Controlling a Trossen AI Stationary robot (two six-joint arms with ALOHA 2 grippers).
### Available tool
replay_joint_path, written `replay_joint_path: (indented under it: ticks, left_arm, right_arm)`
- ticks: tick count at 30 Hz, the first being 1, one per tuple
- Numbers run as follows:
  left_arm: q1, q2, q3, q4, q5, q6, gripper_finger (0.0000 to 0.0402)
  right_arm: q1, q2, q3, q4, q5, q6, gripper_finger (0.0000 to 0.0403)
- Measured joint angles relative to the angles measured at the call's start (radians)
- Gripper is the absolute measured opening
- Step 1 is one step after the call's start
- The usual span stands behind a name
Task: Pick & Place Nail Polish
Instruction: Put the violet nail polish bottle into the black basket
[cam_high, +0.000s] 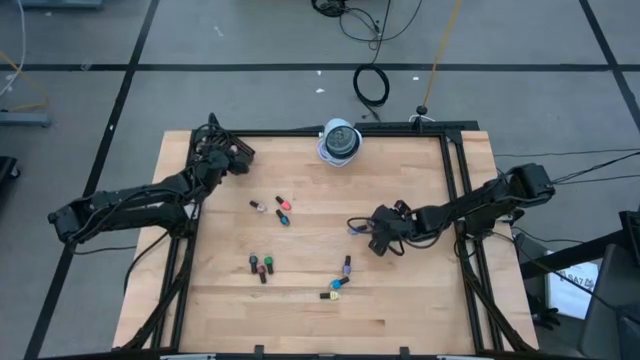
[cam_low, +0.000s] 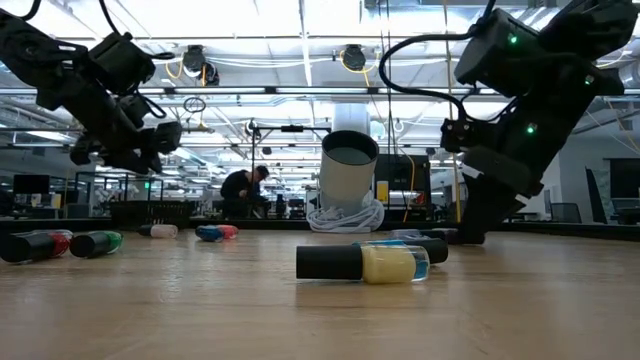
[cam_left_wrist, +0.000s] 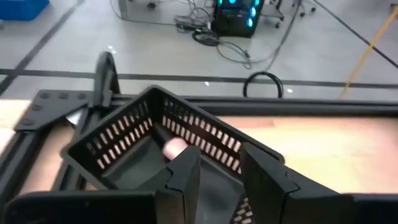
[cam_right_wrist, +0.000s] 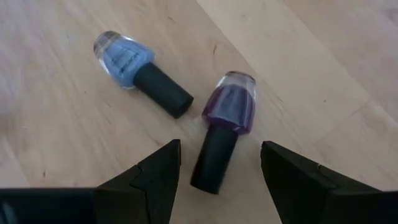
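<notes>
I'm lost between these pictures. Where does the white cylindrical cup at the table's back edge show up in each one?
High view: the white cylindrical cup stands mid-way along the wooden table's far edge, at top centre.
Low view: the cup stands upright in the centre, far back.
Left wrist view: not in it.
Right wrist view: not in it.
Shared landmark: the yellow nail polish bottle with a black cap lies on its side nearer the front, roughly in line with the cup.
</notes>
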Motion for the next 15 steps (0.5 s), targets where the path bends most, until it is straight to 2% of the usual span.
replay_joint_path:
  ticks: [8, 15]
  left_arm:
    - [0.000, 0.000, 0.000, -0.046, 0.119, 0.003, 0.0113]
    - [0.000, 0.000, 0.000, -0.072, 0.175, -0.001, 0.0113]
  right_arm:
    - [0.000, 0.000, 0.000, -0.007, -0.001, -0.102, 0.0195]
    - [-0.001, 0.000, 0.000, -0.017, -0.005, -0.110, 0.0130]
